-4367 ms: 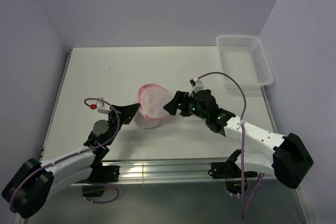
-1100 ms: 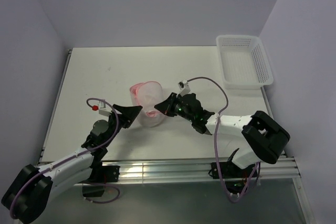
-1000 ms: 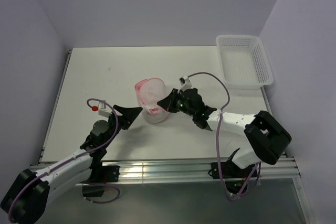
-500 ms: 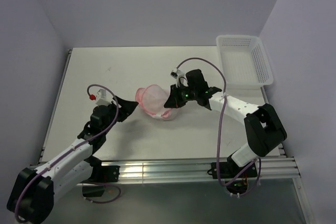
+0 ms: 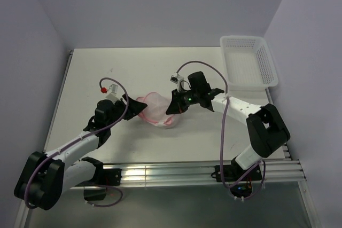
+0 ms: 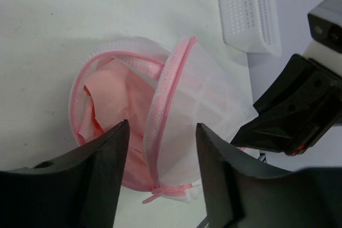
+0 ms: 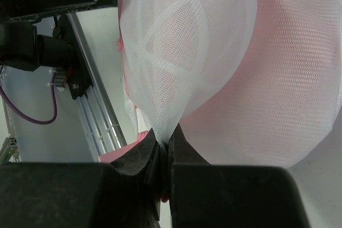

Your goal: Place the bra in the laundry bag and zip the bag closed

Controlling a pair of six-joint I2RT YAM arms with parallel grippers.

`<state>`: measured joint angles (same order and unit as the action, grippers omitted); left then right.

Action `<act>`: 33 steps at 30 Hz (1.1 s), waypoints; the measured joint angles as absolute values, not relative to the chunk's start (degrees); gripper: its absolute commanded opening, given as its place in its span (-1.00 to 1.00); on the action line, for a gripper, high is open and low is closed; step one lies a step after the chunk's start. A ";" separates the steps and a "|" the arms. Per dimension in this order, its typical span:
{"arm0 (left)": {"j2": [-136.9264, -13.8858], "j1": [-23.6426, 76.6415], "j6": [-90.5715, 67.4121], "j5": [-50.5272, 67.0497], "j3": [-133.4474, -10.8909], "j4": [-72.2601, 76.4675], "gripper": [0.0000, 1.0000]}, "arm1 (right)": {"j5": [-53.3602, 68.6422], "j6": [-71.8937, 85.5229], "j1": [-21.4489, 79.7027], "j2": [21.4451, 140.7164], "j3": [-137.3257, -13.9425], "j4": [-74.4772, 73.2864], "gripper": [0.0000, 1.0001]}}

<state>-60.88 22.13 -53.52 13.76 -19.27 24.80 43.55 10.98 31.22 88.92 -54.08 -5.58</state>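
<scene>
Near the middle of the table (image 5: 96, 73), the laundry bag (image 5: 154, 108) sits between the two arms, lying on its side with the flap hanging open, so it's not zipped at all. From the left wrist view you can see the bra (image 6: 109, 102) already stuffed inside, a crumpled pink wad behind the pink rim. The right gripper (image 7: 164, 150) has its fingers pressed together on a fold of the white mesh flap, pinching it and holding that flap up off the opening. The left gripper (image 6: 162, 129) is spread wide, one finger on each side of the flap's zipper edge, and I can't see it actually touching the fabric. The zipper pull (image 6: 166, 191) dangles at the bottom of the rim, on the side nearest the left camera. The white basket (image 5: 249, 62) is way off in the far right corner, well apart from everything.
</scene>
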 measured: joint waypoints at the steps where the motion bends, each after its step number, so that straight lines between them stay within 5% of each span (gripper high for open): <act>1: -61.39 22.13 -53.28 14.44 -19.18 25.41 0.01 | 43.62 11.00 31.22 89.10 -54.26 -5.63 -1.00; 2: -61.49 22.13 -53.19 14.79 -19.14 25.54 -0.19 | 43.62 11.03 31.22 89.25 -54.54 -5.65 -1.00; 4: -61.43 22.13 -52.80 15.05 -18.92 25.78 -0.30 | 43.66 11.05 31.22 89.56 -55.42 -5.61 -1.00; 5: -61.34 22.13 -52.56 14.83 -18.92 25.71 -0.63 | 43.90 11.05 31.22 89.89 -56.05 -5.56 -1.00; 7: -60.88 22.13 -52.12 13.54 -18.92 25.12 -0.84 | 44.21 11.00 31.22 90.83 -57.49 -5.63 -1.00; 9: -59.99 21.98 -51.72 12.25 -18.92 24.80 -1.00 | 44.27 10.92 31.22 92.05 -58.85 -5.63 -0.78; 10: -59.33 21.93 -51.66 11.75 -18.83 24.80 -0.99 | 44.21 10.81 31.22 92.60 -59.40 -5.67 -0.59; 11: -58.78 21.91 -51.72 11.46 -18.59 24.93 -1.00 | 44.18 10.85 31.22 93.25 -60.10 -5.76 0.03; 14: -55.86 21.65 -52.60 9.45 -16.64 25.47 -1.00 | 41.10 11.84 31.00 95.24 -63.11 -6.72 0.99; 26: -43.72 21.82 -61.39 -1.48 -9.89 26.13 -1.00 | 7.25 28.08 39.13 89.80 -62.22 4.21 0.98; 33: -50.92 21.82 -64.49 -4.38 -11.03 30.63 -1.00 | -7.22 40.77 50.92 80.97 -48.53 18.57 0.68</act>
<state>-50.92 21.82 -64.49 -4.38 -11.03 30.63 -7.22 40.77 50.92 80.97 -48.53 18.57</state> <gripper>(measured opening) 0.026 0.876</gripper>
